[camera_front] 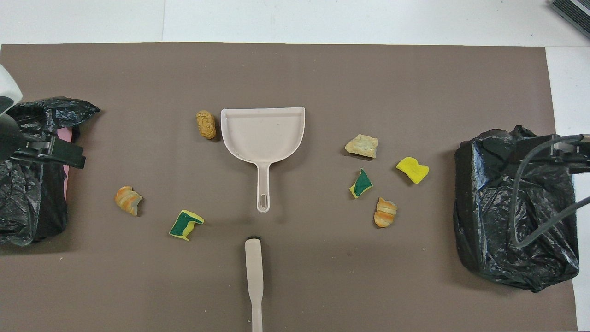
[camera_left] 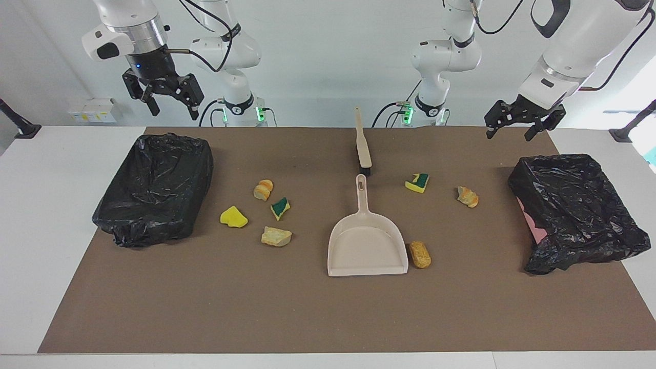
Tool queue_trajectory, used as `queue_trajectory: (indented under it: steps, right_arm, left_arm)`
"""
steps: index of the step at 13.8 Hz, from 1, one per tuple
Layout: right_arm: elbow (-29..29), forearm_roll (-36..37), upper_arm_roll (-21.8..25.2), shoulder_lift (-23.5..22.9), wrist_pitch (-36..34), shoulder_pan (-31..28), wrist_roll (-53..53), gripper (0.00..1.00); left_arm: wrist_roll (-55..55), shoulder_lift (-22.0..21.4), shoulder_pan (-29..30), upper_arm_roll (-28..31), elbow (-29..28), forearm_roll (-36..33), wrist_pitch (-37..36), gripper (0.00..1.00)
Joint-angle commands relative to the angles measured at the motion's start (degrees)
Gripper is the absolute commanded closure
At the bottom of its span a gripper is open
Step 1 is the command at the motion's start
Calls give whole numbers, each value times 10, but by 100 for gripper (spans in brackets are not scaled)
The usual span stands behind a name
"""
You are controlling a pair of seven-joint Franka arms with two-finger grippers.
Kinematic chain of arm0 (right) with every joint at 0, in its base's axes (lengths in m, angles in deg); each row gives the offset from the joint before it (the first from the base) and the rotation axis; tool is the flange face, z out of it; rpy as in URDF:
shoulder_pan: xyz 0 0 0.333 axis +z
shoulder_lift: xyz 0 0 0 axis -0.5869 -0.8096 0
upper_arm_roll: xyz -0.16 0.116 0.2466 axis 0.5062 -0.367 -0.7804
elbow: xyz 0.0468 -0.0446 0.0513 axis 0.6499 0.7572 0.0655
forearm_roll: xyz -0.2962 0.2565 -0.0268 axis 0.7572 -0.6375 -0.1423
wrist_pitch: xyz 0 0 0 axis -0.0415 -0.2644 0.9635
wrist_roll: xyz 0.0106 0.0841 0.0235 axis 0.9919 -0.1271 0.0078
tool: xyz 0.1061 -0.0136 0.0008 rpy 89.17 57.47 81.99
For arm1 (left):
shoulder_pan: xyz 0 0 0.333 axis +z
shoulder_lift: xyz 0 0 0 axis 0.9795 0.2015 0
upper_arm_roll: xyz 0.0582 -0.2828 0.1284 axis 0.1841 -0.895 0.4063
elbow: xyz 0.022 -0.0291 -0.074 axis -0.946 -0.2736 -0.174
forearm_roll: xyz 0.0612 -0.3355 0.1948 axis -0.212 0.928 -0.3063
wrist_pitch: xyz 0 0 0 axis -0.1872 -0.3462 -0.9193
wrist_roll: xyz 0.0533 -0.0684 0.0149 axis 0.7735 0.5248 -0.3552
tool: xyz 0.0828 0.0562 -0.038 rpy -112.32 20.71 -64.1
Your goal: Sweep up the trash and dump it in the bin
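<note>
Several scraps of trash lie on the brown mat. A yellow sponge bit [camera_left: 233,217], a green-yellow sponge bit [camera_left: 280,208] and two bread-like chunks [camera_left: 263,189] [camera_left: 276,236] lie toward the right arm's end. Another green-yellow sponge bit [camera_left: 417,182] and a bread chunk [camera_left: 467,197] lie toward the left arm's end. An orange chunk [camera_left: 419,254] lies beside the beige dustpan [camera_left: 366,246]. The beige brush [camera_left: 362,143] lies nearer the robots than the dustpan's handle. A black-bagged bin [camera_left: 154,189] stands under my open right gripper [camera_left: 174,111]. My open left gripper [camera_left: 508,134] hangs over the other bin [camera_left: 574,210].
The brown mat [camera_front: 295,74] covers most of the white table. The dustpan's mouth faces away from the robots. A pink wall shows under the bag of the bin at the left arm's end. Black clamp stands sit at both table ends.
</note>
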Motion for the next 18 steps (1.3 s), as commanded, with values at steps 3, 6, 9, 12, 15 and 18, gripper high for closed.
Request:
queue_trajectory:
  steps: [3, 6, 9, 12, 15, 18]
  right_arm:
    - [-12, -3, -3, -5, -9, -5, 9, 0]
    - [-12, -3, -3, -5, -9, -5, 9, 0]
    - [-12, -3, -3, -5, -9, -5, 9, 0]
    - [-12, -3, -3, -5, -9, -5, 9, 0]
    - [-12, -3, -3, -5, -9, -5, 9, 0]
    - [-12, -3, -3, -5, -9, -5, 9, 0]
  left_arm:
    - [19, 3, -1, 3, 13, -4, -5, 0]
    - [20, 3, 0, 4, 10, -3, -1, 0]
    - [21, 2, -1, 4, 8, -3, -1, 0]
    - [26, 1, -1, 4, 8, -2, -2, 0]
    - [30, 1, -1, 4, 6, 0, -4, 0]
    - [87, -1, -2, 4, -12, 5, -3, 0]
